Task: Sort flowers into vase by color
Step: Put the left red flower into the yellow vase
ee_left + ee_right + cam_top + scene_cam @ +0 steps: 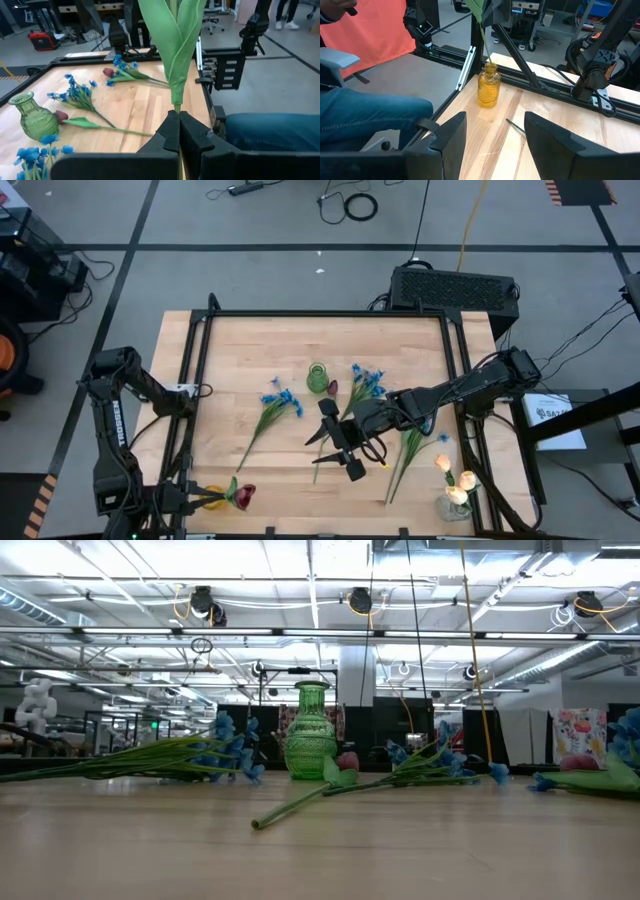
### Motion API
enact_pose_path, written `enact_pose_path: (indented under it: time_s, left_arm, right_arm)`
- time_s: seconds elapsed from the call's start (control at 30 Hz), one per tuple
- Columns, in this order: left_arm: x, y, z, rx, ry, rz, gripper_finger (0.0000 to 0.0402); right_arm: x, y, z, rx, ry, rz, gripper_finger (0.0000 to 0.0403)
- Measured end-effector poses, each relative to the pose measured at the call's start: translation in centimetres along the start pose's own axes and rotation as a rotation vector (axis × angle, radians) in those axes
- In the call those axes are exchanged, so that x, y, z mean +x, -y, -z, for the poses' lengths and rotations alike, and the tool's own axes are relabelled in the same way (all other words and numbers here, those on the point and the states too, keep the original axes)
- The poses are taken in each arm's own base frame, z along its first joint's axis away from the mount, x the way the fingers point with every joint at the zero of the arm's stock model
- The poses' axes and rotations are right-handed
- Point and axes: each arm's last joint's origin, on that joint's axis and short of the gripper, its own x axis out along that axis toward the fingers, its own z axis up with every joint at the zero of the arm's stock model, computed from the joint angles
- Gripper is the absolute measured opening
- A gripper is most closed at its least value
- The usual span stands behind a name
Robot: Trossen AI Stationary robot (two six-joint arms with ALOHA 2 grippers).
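My left fingers (178,131) are pinched tight on the green stem of a dark red tulip (244,496), w/ its long leaves rising right above them in the left wrist view; from above, that gripper (203,498) sits at the near left corner of the table (250,355), over a yellow vase (489,85) which the stem drops into. My right fingers (494,135) stand apart, nothing between them; that gripper (350,457) hangs over the table's middle, pointing toward the near left corner. Just beside it a tulip stem lies flat, its red bud (332,388) touching or nearly touching the green vase (317,377), which stands upright at mid-table. Left of that vase lies a blue sprig (281,399), stem angled toward the near edge. Right of it lies another blue bunch (366,379), partly under my right arm. A third stem w/ a blue blossom (442,438) lies further right, nr the clear vase (455,505) at the near right corner, which holds cream-yellow tulips (455,478). In both wrist views a person's blue-jeaned leg (270,131) shows just off the table.
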Motion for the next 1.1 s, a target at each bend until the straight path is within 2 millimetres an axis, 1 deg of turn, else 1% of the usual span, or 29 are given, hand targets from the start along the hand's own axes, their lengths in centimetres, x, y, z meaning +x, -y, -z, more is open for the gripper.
enact_pose_path:
  time_s: [0.23,0.73,1.0,1.1]
  left_arm:
    - [0.0,-0.2,0.2,0.009,-0.028,0.007,0.0014]
    - [0.0,-0.1,0.4,0.007,-0.089,0.043,0.0017]
    - [-0.1,-1.1,1.2,-0.031,-0.175,0.016,0.0018]
    - [-0.2,-1.1,1.2,-0.032,-0.201,0.027,0.0018]
  right_arm:
    - [0.0,0.0,0.0,-0.001,0.000,0.000,0.0192]
    - [0.0,0.0,0.0,-0.001,0.000,0.000,0.0192]
    - [0.0,0.0,0.0,0.000,0.000,0.000,0.0192]
    - [0.5,0.0,0.4,0.002,-0.007,-0.001,0.0192]
